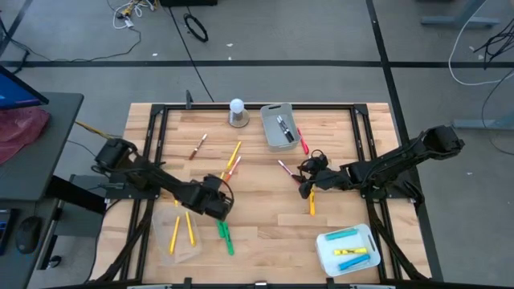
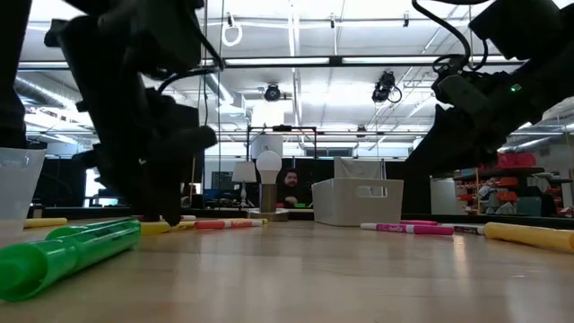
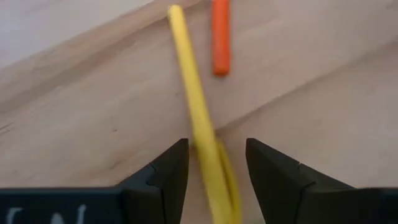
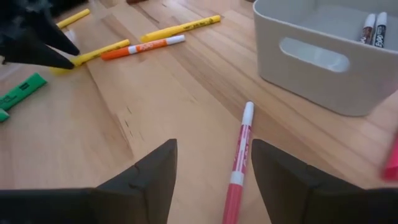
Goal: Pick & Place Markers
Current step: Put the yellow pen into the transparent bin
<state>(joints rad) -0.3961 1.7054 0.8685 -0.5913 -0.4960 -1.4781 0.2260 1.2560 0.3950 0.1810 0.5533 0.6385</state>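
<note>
Markers lie scattered on the wooden table (image 1: 265, 217). My left gripper (image 3: 217, 146) is open and low over the table's left middle. Its fingers stand on either side of a yellow marker (image 3: 196, 112) that lies flat; an orange marker (image 3: 220, 37) lies just beyond. My right gripper (image 4: 214, 146) is open right of centre, above the table, with a pink marker (image 4: 239, 162) lying on the wood below and ahead of the gap between its fingers. In the high view my left gripper (image 1: 215, 193) and my right gripper (image 1: 307, 181) are well apart.
A grey bin (image 1: 279, 136) with dark markers stands at the far middle, beside a white ball on a grey base (image 1: 237, 112). A white bin (image 1: 347, 255) with highlighters sits near right. A green marker (image 1: 226, 238) and yellow markers (image 1: 175, 233) lie near left.
</note>
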